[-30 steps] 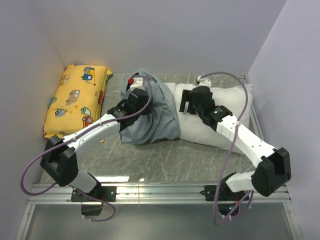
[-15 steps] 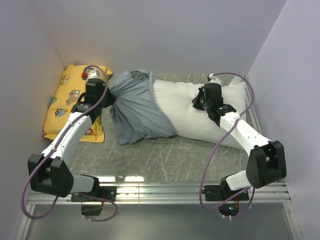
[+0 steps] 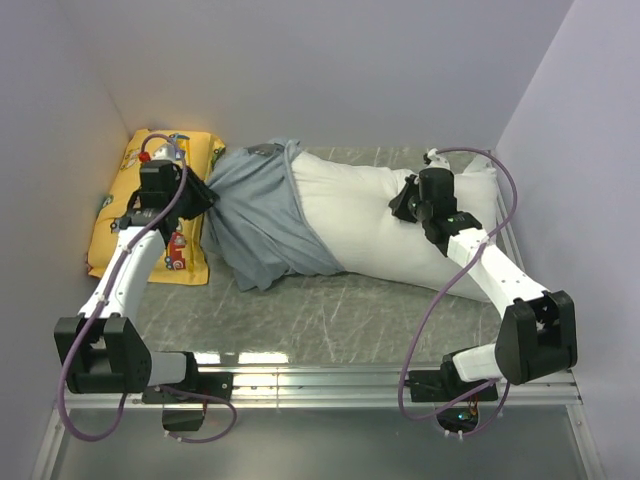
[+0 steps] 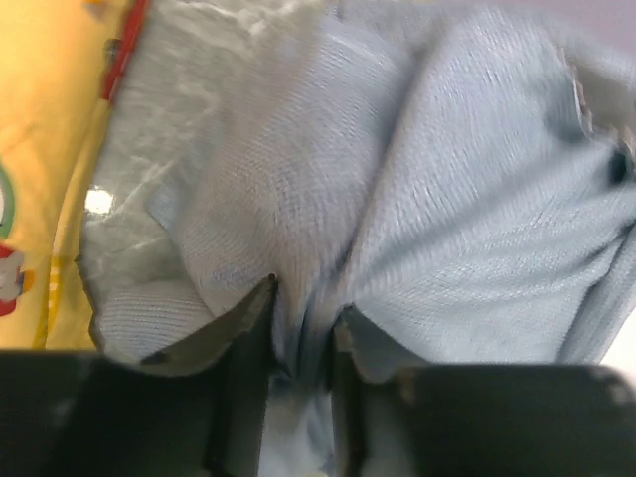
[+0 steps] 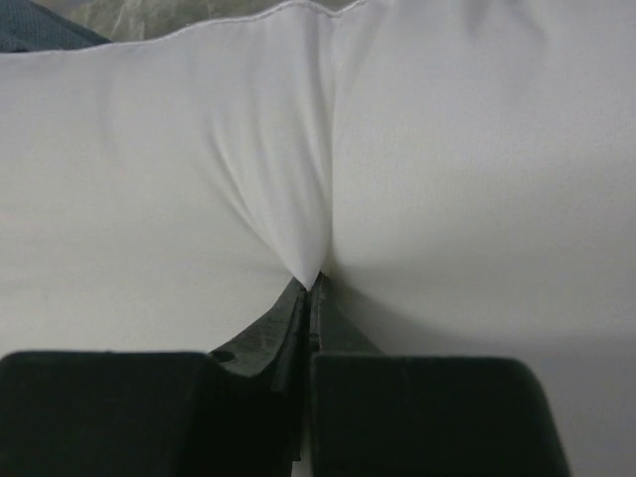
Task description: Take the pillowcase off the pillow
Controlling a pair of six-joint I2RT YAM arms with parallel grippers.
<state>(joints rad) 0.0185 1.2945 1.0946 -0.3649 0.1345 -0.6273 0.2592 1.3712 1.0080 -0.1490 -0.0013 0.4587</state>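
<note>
The grey-blue pillowcase (image 3: 265, 215) covers only the left end of the white pillow (image 3: 370, 215), which lies across the back of the table. My left gripper (image 3: 195, 195) is at the pillowcase's left edge, beside the yellow cushion. In the left wrist view its jaws (image 4: 303, 298) stand apart, and a loose fold of pillowcase (image 4: 447, 199) runs between them without being pressed. My right gripper (image 3: 403, 205) sits on the bare right half of the pillow. The right wrist view shows it (image 5: 316, 278) shut on a pinch of the pillow's white fabric (image 5: 199, 149).
A yellow cushion with a cartoon-car print (image 3: 125, 210) lies in the back left corner, partly under my left arm, and shows in the left wrist view (image 4: 40, 149). Grey walls close in left, back and right. A metal rail (image 3: 320, 380) runs along the near edge.
My left arm dragged the pillowcase left, baring more of the pillow, and its jaws have now parted. My right gripper shut on the pillow and moved a little right.
</note>
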